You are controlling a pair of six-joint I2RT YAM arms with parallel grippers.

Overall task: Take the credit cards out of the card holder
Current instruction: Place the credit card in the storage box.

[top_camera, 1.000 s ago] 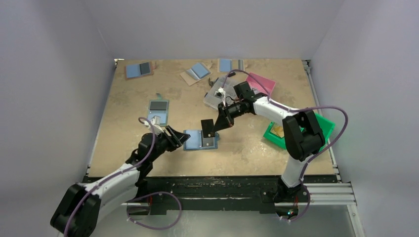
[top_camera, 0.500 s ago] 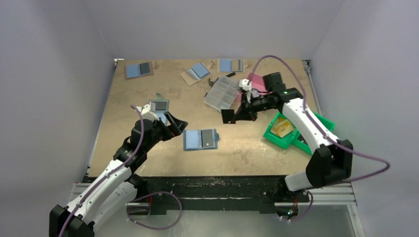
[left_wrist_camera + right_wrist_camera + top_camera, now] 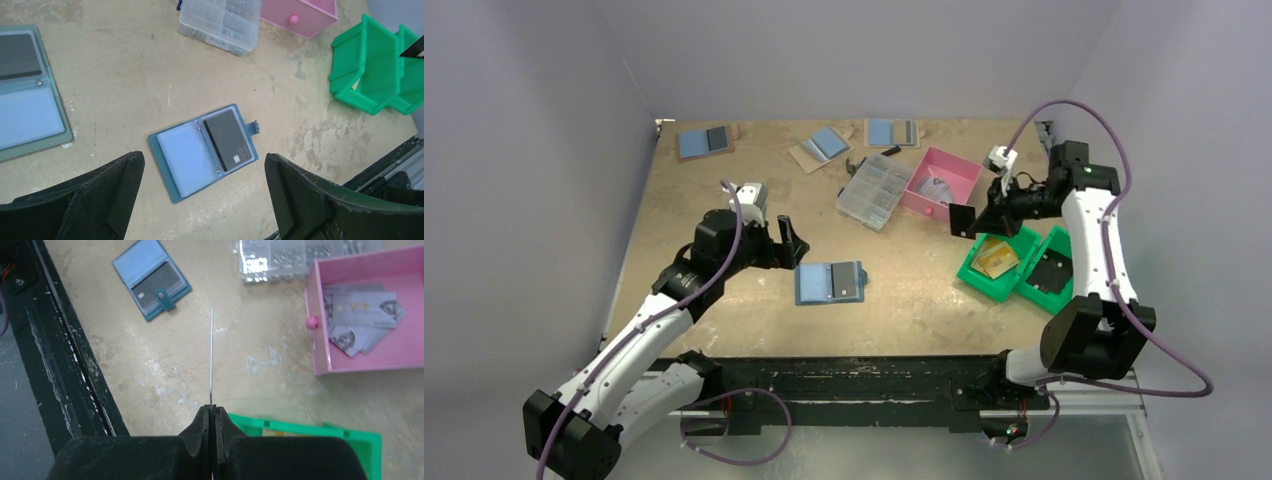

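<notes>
Blue inside and teal at the edge, the card holder (image 3: 829, 282) lies open flat on the desk (image 3: 904, 262), near the front and a little left of centre. The left jaws hang spread wide above it, gripping nothing. From the left wrist camera one half of it is plain pale blue and the other half carries a dark card (image 3: 227, 142) lettered VIP, a detail too small to read from overhead. Over on the right, the right jaws are clenched on a second dark card (image 3: 961, 220), held in the air between the pink drawer (image 3: 921, 192) and the green bins (image 3: 972, 272). The right wrist camera catches that card edge-on as a thin line, and it also shows several grey VIP cards (image 3: 360, 315) lying in the pink drawer. Overhead, the nearer green bin holds something yellowish and the other something dark. A clear compartment box (image 3: 874, 190) of small parts sits just left of the drawer. Another open holder (image 3: 25, 95) lies beside the left arm, and three more (image 3: 704, 140) line the far edge.
</notes>
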